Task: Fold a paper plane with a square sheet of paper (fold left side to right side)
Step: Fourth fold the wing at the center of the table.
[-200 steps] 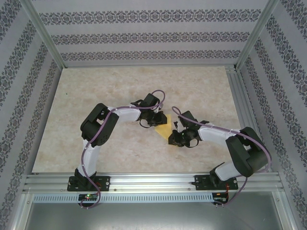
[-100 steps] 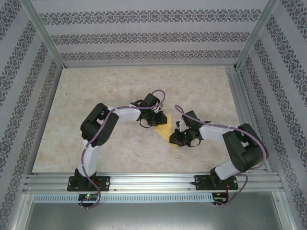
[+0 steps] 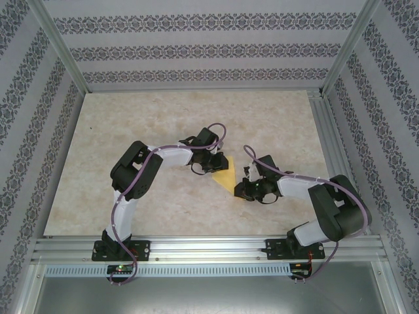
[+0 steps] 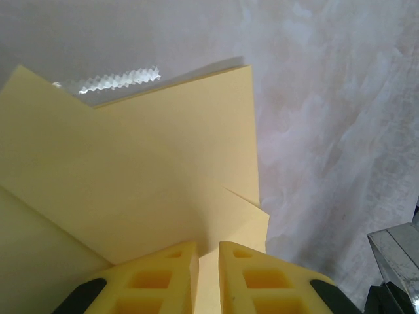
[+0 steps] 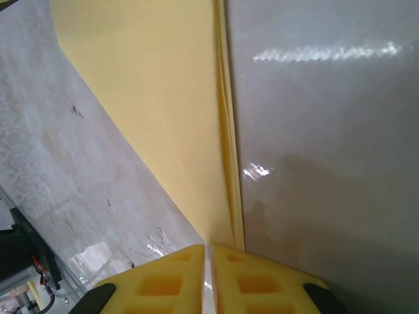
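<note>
The yellow-orange sheet of paper [image 3: 226, 174] lies creased into a pointed shape at the middle of the table, between my two grippers. My left gripper [image 3: 214, 165] sits at its far left edge. In the left wrist view its jaws [image 4: 208, 252] are almost closed, tips resting on the layered paper [image 4: 150, 163], with paper showing through the thin slit. My right gripper [image 3: 239, 189] is at the paper's near right tip. In the right wrist view its fingertips [image 5: 210, 252] are almost closed, right at the narrow point of the folded paper [image 5: 157, 98], beside the stacked fold edge.
The marbled tabletop [image 3: 131, 131] stretches wide to the left and far side. Aluminium rails run along the right edge [image 3: 323, 131] and the near edge [image 3: 209, 245]. Patterned walls enclose the back and sides.
The right arm's wrist has shifted a little to the right and nearer, its gripper staying at the paper's tip. The left arm and the paper have not moved.
</note>
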Motion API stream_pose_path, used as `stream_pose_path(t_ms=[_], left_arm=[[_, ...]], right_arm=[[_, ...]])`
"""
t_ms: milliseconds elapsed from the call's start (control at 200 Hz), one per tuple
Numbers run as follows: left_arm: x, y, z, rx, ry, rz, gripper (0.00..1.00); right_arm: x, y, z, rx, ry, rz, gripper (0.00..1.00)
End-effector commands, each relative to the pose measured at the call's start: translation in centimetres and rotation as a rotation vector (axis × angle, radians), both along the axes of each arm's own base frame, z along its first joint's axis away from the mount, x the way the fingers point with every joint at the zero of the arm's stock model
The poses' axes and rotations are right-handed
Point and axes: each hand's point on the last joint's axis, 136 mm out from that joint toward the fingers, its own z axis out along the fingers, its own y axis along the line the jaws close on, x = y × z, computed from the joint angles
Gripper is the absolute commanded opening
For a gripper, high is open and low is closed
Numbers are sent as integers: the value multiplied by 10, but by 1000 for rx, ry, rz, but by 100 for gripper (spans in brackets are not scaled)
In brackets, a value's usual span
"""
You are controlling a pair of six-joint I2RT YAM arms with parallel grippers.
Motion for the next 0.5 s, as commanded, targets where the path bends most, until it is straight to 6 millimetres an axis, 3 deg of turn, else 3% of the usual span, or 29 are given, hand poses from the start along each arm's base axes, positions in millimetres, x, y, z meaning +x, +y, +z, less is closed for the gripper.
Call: stream_pose_path(t_ms=[0,295,495], left_arm=[[5,12,-25,89,-3,27,19],[7,10,-18,80,-14,20,19],[11,-3,6,8,-29,6,23]], right_arm=[[-49,-37,-37,-157,192,-51,13],[-50,-44,-25,-145,179,-106,14],[-36,-46,8,-118,81,-136,16]])
